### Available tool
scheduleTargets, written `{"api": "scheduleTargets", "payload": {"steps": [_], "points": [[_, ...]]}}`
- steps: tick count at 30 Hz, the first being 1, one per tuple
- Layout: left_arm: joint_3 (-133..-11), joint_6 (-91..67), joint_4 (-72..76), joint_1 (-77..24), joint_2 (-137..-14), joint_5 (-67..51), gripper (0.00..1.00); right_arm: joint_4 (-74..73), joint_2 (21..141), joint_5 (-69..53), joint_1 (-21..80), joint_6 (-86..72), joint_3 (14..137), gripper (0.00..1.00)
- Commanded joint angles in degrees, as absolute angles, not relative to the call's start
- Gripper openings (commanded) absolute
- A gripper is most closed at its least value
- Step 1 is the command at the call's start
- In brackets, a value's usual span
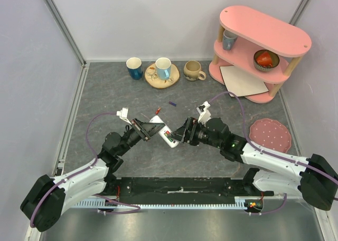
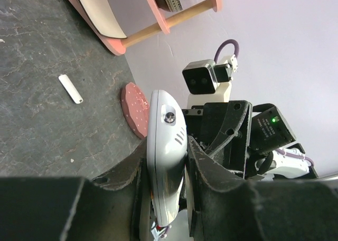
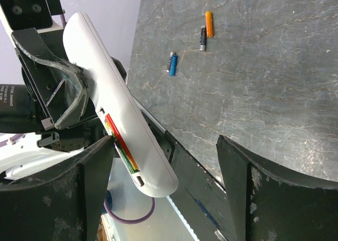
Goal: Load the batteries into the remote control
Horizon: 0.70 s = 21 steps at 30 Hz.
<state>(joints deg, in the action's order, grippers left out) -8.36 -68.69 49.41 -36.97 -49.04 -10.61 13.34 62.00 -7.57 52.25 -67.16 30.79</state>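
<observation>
Remote: slim white plastic remote control (image 3: pixel 113 101), held in the air between the arms.
Left gripper (image 2: pixel 168 167): pinching it near one end.
Right gripper (image 3: pixel 174 183): spread wide beside its end, empty.
Batteries (image 3: pixel 172 63): small orange, dark and blue cylinders on the grey table (image 3: pixel 274 119).
Risk: a nudge from the right fingers could twist the remote loose.

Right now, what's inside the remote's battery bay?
In the right wrist view, a red battery and a green one appear to sit in the open bay of the remote. The bay is seen edge-on, so the remote's shell and the gripping left end effector hide the rest.
</observation>
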Motion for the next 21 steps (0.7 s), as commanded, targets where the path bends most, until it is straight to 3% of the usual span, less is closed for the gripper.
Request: {"api": "scheduleTargets", "payload": {"steps": [1,11,21], "points": [[-10.55,-68.73,55.11,-36.56,-48.87,-10.89,0.02,7.92,61.96,-7.65,52.21,-62.58,35.41,0.86],[-11.51,-71.80,55.02,-36.56,-51.94,-17.83,0.02,6.68,64.95,-18.36,50.98,-53.09,42.53,0.87],[-13.36,-75.67,61.60,-35.95,-57.74,-25.66,0.02,3.17,65.48,-26.01,50.10,-45.88,43.95,0.77]]}}
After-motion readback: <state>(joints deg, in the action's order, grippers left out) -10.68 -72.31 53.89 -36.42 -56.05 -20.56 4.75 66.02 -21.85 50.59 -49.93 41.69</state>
